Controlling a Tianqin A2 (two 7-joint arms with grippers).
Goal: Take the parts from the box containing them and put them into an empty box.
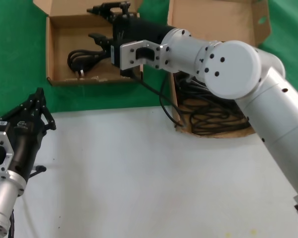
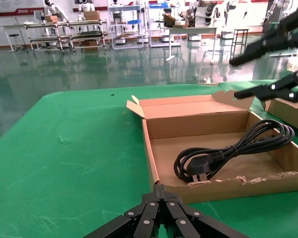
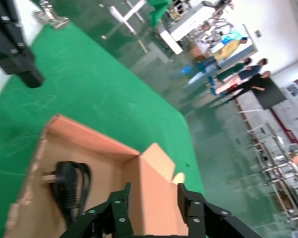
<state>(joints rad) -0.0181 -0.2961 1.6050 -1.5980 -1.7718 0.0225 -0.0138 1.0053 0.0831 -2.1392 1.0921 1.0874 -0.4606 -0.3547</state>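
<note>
The right pincer (image 1: 105, 22) hangs over the empty box (image 1: 55, 49), above its far right corner, with its jaws partly open and nothing between them; one power cord (image 1: 84, 60) already lies coiled on that box's floor, plug toward the frayed front wall. The step in hand looks like the return for the next cord, so the arm should lift clear of the empty box's right wall before swinging across. The box containing them (image 1: 216, 20) stands just to the right of the empty box, with more cords (image 1: 216, 116) tangled inside; a grasp on one bundle's loops, not a lone strand, should keep neighbours from trailing out. The left pincer (image 1: 32, 109) waits near the desk (image 1: 139, 173) edge, just off the empty box's front left corner, fingers closed together.
</note>
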